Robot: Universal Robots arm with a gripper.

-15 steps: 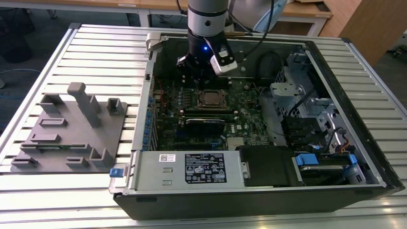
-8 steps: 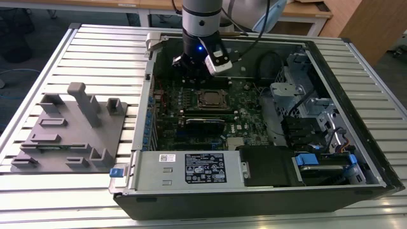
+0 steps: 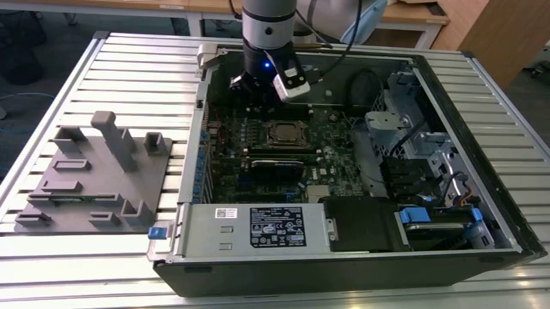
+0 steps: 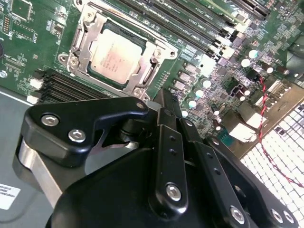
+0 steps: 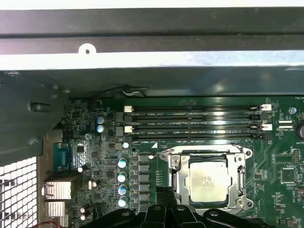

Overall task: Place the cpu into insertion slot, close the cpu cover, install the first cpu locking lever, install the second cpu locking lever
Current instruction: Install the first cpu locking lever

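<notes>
Standing by the table, I see an open case lying on its side, with a grey fixture beside it at the exterior view's left. A labelled power supply sits along the case's near edge. A drive cage takes up the exterior view's right.

The arm hangs in from above at the far side. The gripper is over the board, near the cpu and between it and the far wall. Its black linkage looms in the foreground of both wrist views and hides one edge of the socket area there. It is shut and has hold of nothing.

Long black memory slots with white clips run along one side of the socket, between it and the case wall. A row of small capacitors stands along another side. In the second wrist view a red-and-black twisted wire runs past a perforated grille.

The cpu sits flat in the slot, its square, pale silvery-beige metal top facing up. The cover, a thin silvery frame, lies down around it with the metal top showing through its window. Whether the levers are latched I cannot make out.
</notes>
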